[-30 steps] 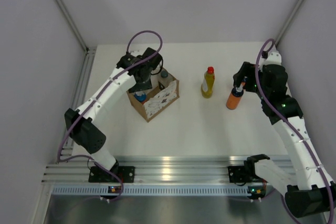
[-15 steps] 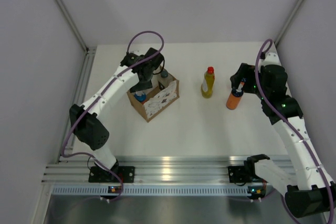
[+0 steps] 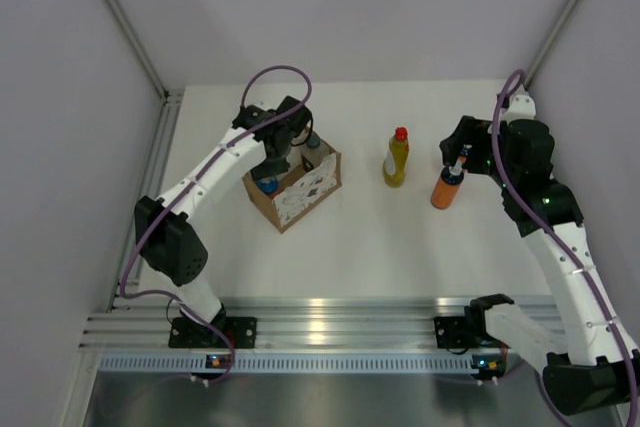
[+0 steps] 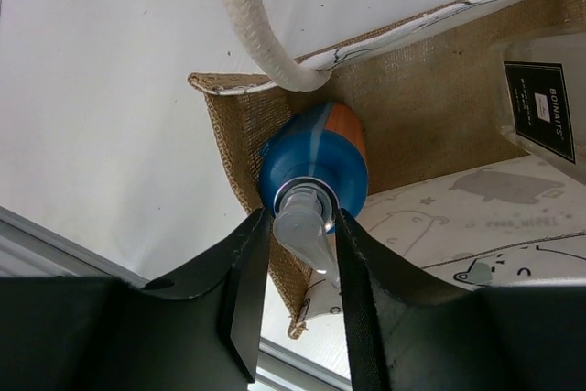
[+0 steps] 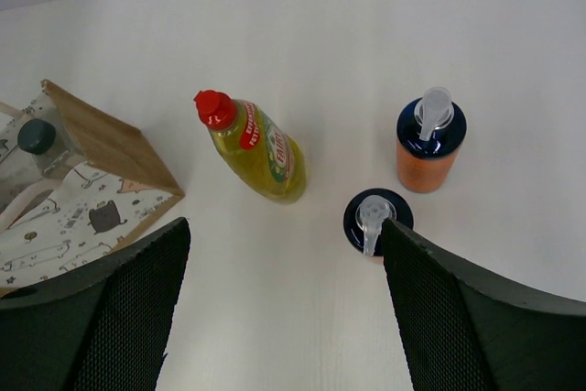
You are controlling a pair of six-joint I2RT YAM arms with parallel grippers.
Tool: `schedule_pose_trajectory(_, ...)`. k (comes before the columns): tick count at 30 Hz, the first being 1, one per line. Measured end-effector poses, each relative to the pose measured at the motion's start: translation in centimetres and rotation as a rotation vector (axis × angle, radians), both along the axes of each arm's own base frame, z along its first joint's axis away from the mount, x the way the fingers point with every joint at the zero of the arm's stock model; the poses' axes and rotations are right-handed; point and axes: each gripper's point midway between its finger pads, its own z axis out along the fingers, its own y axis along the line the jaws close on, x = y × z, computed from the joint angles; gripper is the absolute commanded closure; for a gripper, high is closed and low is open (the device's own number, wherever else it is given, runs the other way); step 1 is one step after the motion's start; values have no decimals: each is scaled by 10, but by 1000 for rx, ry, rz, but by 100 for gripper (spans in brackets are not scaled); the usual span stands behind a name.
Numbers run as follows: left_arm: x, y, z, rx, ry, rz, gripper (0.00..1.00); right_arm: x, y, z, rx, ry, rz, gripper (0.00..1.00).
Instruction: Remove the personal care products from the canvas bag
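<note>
The canvas bag (image 3: 305, 192) stands at the table's left, tan inside (image 4: 412, 125). In its corner is an orange bottle with a blue top (image 4: 316, 162). My left gripper (image 4: 302, 217) reaches down into the bag (image 3: 278, 152) and is closing around that bottle's clear pump head. A clear bottle with a dark cap (image 4: 540, 98) stands beside it in the bag. Out on the table stand a yellow bottle with a red cap (image 5: 261, 153) and two orange bottles (image 5: 426, 157) (image 5: 377, 217). My right gripper (image 5: 284, 235) hangs open above them, holding nothing.
A cream rope handle (image 4: 247, 16) arches over the bag's rim just beyond my left fingers. The metal rail (image 3: 320, 322) runs along the near edge. Grey walls close in the table on the left, right and back.
My left gripper has sunk lower over the bag and its jaws have narrowed around the pump head. The right arm has barely moved.
</note>
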Motion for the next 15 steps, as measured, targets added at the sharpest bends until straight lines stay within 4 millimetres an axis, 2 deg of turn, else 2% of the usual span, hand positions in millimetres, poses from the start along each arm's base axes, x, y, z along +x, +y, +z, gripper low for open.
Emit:
schedule_pose_trajectory(5, 1, -1, -1, -5, -6, 3, 66, 0, 0, 0, 0, 1, 2, 18)
schedule_pose_trajectory(13, 3, -1, -3, -8, -13, 4, 66, 0, 1, 0, 1, 1, 3, 18)
schedule_pose_trajectory(15, 3, -2, -3, -10, -17, 5, 71, 0, 1, 0, 1, 1, 3, 18)
